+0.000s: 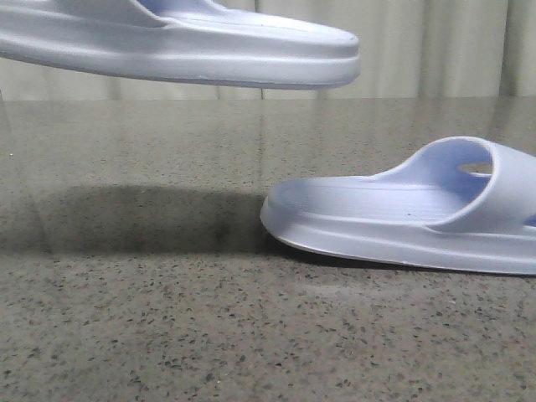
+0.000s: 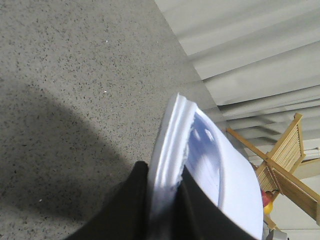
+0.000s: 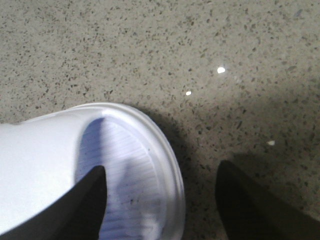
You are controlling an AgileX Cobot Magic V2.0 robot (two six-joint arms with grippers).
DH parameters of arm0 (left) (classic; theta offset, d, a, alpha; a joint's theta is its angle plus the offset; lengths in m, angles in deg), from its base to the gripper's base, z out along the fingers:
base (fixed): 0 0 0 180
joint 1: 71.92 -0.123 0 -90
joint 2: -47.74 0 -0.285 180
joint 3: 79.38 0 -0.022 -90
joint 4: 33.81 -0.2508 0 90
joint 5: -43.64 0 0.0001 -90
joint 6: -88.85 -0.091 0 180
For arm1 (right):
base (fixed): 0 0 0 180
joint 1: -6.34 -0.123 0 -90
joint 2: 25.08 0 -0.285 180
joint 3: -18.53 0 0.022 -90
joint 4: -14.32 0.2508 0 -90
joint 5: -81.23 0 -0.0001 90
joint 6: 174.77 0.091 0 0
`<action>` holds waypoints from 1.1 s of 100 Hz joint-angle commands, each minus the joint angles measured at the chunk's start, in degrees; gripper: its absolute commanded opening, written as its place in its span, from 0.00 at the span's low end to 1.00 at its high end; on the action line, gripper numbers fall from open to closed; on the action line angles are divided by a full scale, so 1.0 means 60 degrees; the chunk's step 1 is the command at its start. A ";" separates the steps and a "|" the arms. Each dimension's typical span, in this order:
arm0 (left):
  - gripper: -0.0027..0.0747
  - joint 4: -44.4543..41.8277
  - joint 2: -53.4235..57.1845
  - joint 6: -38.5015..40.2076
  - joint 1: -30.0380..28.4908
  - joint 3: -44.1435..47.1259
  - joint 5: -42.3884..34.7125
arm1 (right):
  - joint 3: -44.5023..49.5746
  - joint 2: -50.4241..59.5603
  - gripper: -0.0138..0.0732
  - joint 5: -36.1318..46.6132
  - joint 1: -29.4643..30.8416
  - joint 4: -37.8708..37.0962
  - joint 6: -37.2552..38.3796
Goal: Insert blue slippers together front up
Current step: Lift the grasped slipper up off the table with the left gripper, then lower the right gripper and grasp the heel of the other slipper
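Note:
One pale blue slipper (image 1: 201, 42) hangs in the air at the top left of the front view, casting a shadow on the table. My left gripper (image 2: 165, 192) is shut on that slipper's sole edge (image 2: 172, 145), with the black fingers on either side. The other pale blue slipper (image 1: 410, 213) lies sole down on the table at the right, its strap to the right. My right gripper (image 3: 162, 192) is open above this slipper (image 3: 125, 170); one finger is over the ribbed footbed and the other is over bare table beside the rim. Neither gripper shows in the front view.
The speckled grey stone table (image 1: 167, 335) fills the scene. Pale curtains (image 1: 419, 50) hang behind it. A wooden folding frame (image 2: 287, 160) stands beyond the table edge in the left wrist view.

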 commanded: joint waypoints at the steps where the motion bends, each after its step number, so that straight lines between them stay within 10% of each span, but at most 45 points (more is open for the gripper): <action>1: 0.06 0.0459 0.0049 0.0094 0.0073 -0.0262 -0.0125 | -0.0224 -0.0089 0.62 0.0625 0.0076 -0.0011 0.0038; 110: 0.06 0.0494 0.0049 0.0094 0.0073 -0.0262 -0.0158 | -0.0224 -0.1188 0.61 0.0391 0.0076 0.0992 -0.0056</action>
